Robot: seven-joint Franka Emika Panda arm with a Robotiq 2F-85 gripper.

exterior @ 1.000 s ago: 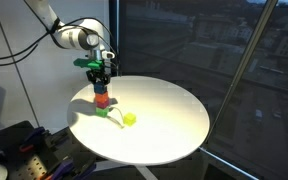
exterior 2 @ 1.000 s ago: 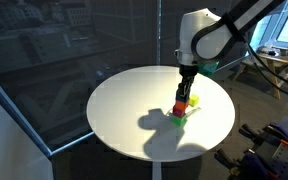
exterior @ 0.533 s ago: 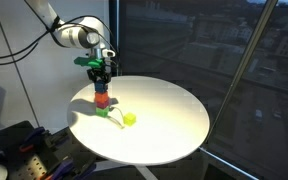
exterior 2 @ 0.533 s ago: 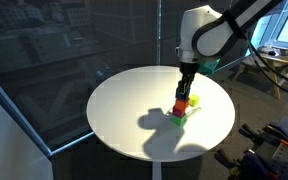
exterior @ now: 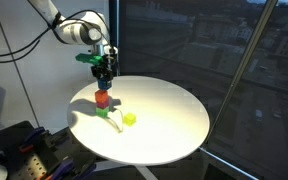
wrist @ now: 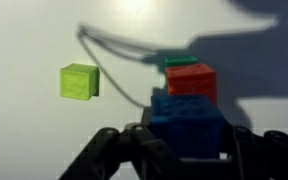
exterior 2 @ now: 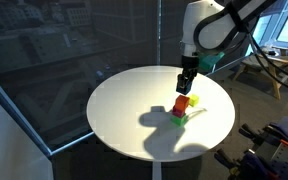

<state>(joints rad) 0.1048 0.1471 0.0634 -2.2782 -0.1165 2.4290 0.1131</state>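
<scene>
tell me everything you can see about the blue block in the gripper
The blue block is a small, boxy, solid-blue piece that looks like matte plastic. In the wrist view it sits level between the dark fingers of the gripper, which appear closed on its two sides. It is held up off the white table, just short of the red block and apart from it. A pattern of small round studs can be made out on its top.

no readable text, labels, brands or numbers on anything in any view
</scene>
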